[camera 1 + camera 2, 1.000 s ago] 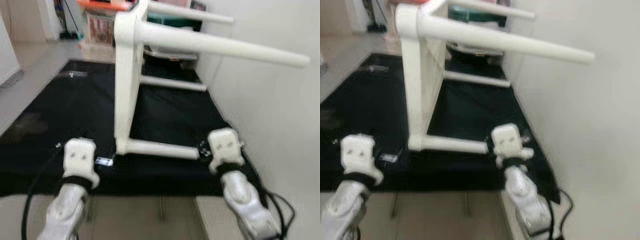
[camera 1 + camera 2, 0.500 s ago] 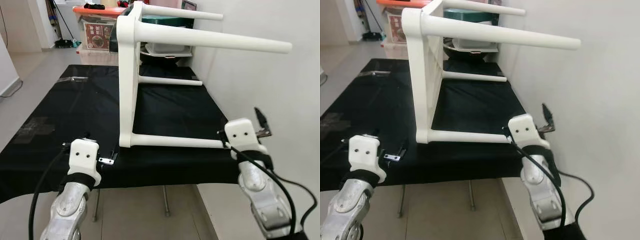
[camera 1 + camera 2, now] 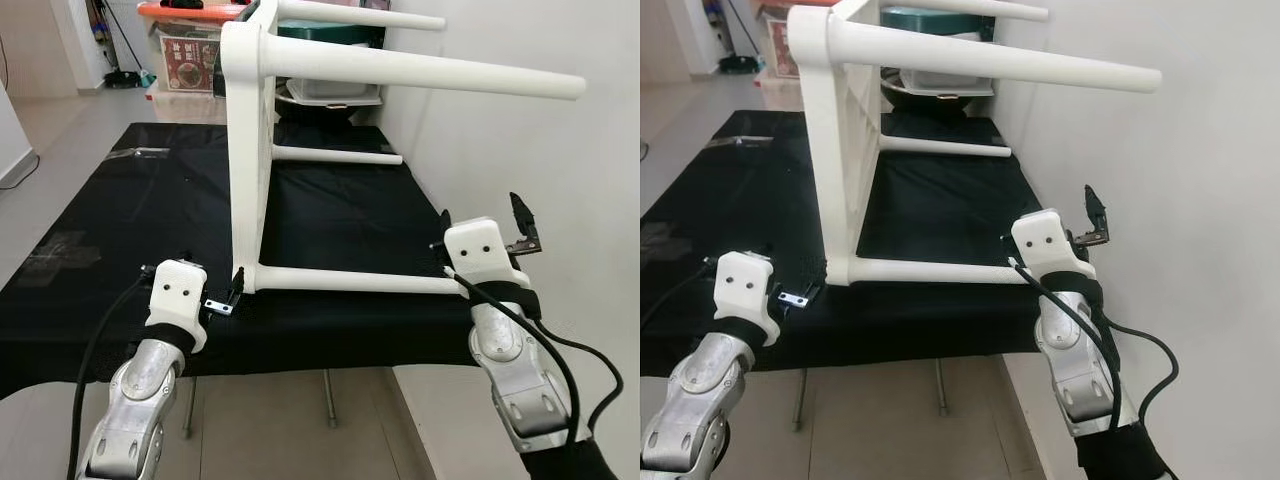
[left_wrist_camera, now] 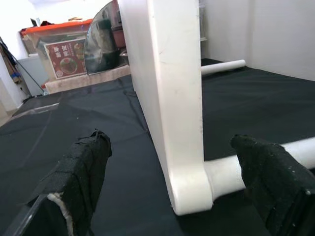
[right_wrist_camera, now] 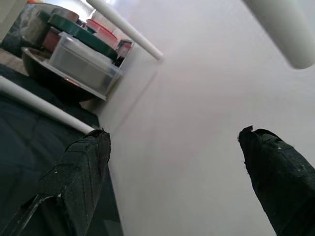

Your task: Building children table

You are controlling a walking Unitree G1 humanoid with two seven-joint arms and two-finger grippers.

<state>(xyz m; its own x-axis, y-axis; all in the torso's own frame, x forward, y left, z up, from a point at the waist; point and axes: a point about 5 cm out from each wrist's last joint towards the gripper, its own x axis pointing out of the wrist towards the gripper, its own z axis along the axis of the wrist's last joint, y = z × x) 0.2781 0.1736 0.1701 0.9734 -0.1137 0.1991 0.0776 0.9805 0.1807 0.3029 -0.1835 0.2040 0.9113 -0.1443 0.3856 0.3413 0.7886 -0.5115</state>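
You have the white children's table (image 3: 250, 150) lying on its side on the black-covered table (image 3: 120, 230), its 4 legs pointing toward the wall on your right. Your left end effector (image 4: 172, 191), spread wide, straddles the near bottom corner and is nearer. Your right end effector (image 5: 172, 162), also wide and empty, points at the wall beside the lower leg's (image 3: 350, 282) tip.

Left silver arm reaches forward, black two-fingered left gripper (image 4: 172, 191) spread wide. Right silver arm raised, black two-fingered right gripper (image 5: 177, 172) spread wide.
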